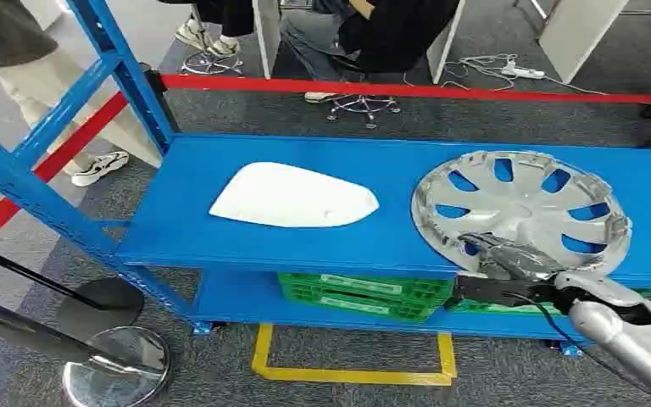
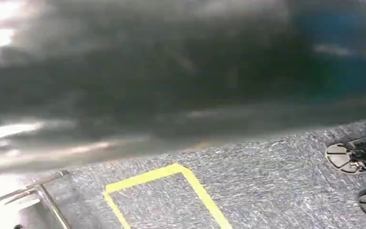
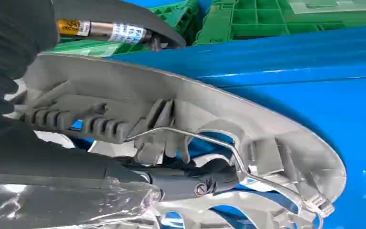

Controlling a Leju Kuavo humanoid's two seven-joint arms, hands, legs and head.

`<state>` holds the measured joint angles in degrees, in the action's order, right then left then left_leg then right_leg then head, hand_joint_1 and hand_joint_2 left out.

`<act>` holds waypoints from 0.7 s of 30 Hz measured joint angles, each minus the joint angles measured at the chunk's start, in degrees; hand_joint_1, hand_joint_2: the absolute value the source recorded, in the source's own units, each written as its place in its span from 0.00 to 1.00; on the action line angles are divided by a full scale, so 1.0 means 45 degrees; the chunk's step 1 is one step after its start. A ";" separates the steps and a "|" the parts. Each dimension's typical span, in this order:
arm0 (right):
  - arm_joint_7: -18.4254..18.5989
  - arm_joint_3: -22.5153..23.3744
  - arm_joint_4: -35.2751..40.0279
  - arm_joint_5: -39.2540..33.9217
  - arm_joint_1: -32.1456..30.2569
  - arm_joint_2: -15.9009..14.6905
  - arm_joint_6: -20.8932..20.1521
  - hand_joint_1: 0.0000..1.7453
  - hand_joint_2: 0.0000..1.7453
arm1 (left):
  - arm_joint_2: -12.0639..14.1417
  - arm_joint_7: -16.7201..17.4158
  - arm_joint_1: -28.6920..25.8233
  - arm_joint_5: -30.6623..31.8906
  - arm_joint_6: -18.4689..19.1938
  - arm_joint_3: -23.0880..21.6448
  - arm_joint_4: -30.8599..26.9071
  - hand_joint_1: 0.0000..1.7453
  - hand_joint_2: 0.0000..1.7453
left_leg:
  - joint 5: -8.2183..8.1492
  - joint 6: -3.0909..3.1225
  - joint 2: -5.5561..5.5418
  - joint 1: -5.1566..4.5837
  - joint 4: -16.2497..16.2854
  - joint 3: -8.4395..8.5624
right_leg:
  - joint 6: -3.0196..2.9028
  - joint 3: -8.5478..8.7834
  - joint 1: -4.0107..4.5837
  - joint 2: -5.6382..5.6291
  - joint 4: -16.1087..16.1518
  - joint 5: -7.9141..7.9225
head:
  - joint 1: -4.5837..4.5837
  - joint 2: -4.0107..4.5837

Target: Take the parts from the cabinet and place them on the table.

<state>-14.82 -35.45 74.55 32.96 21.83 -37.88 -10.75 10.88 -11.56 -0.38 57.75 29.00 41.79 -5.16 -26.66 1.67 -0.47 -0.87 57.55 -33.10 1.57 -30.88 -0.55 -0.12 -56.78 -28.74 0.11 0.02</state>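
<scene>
Silver plastic wheel cover with spoke cut-outs (image 1: 521, 210), lying on the right of the blue metal shelf (image 1: 390, 165), near rim lifted off the shelf and taken in the right hand (image 1: 509, 259).

Looks light, thin and stiff-but-springy; likely slick on the face side and prone to cracking at the clips if squeezed hard. Gripped at the near edge: dark fingers (image 3: 195, 179) hooked under the rim through a cut-out, against the ribbed grey underside and its wire retaining ring (image 3: 205, 138). Best held at the rim, beside a spoke, kept level. White smooth moulded plastic shell (image 1: 295, 197) resting well apart on the shelf's left, untouched. Left hand: state impossible to tell from the blurred wrist view.
</scene>
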 joint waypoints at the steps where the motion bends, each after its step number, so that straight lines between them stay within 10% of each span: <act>1: 0.0000 -0.0034 -0.0019 0.0000 0.0022 0.0005 0.0000 0.00 1.00 | 0.0000 0.0000 0.0000 0.0000 0.0000 0.0000 0.0000 0.00 0.00 | 0.0001 -0.0001 0.0000 0.0000 0.0000 0.0000 | -0.0001 0.0001 0.0000 0.0000 0.0000 0.0000 | 0.0000 0.0000; 10: 0.0037 -0.0509 -0.0432 -0.0009 0.0613 0.0136 0.0043 0.00 1.00 | 0.0078 -0.0196 0.0014 0.0031 -0.0375 0.0024 0.0214 0.00 0.00 | 0.0009 -0.0006 0.0001 0.0000 0.0001 0.0005 | -0.0006 -0.0003 0.0000 0.0001 -0.0004 0.0006 | 0.0000 0.0000; 13: 0.1809 0.0002 0.0606 -0.0233 -0.1334 -0.0522 0.1290 0.21 1.00 | -0.0989 -0.2728 0.0108 -0.0744 -0.4148 0.0380 -0.0498 0.00 0.00 | -0.0013 0.0024 -0.0190 -0.0027 0.0034 0.0058 | 0.0074 -0.0050 -0.0027 0.0219 0.0047 -0.0096 | 0.0034 0.0000; 16: 0.2098 0.1464 0.2387 0.0224 -0.3735 -0.1448 0.1792 0.27 1.00 | -0.2517 -0.3220 0.0467 -0.0889 -0.8697 0.0773 -0.0899 0.00 0.00 | -0.0047 0.0035 -0.0397 -0.0013 0.0031 0.0079 | 0.0055 0.0224 -0.0014 0.0408 0.0046 -0.0153 | -0.0010 0.0000; 21: 0.2234 0.2570 0.3828 0.0680 -0.5195 -0.2166 0.0947 0.36 1.00 | -0.3361 -0.3478 0.0584 -0.1078 -0.8198 0.1122 -0.1205 0.00 0.00 | -0.0097 0.0051 -0.0107 -0.0025 0.0041 0.0095 | 0.0070 0.0173 -0.0026 0.0091 0.0059 -0.0098 | -0.0034 0.0000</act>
<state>-4.76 -23.89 91.78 36.02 -1.54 -47.63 -6.49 -4.24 -27.21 2.25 52.89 -7.89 46.84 -10.58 -27.10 1.90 -0.96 -0.98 57.73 -32.67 1.89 -30.10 -0.66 0.29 -56.52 -29.18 -0.04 0.02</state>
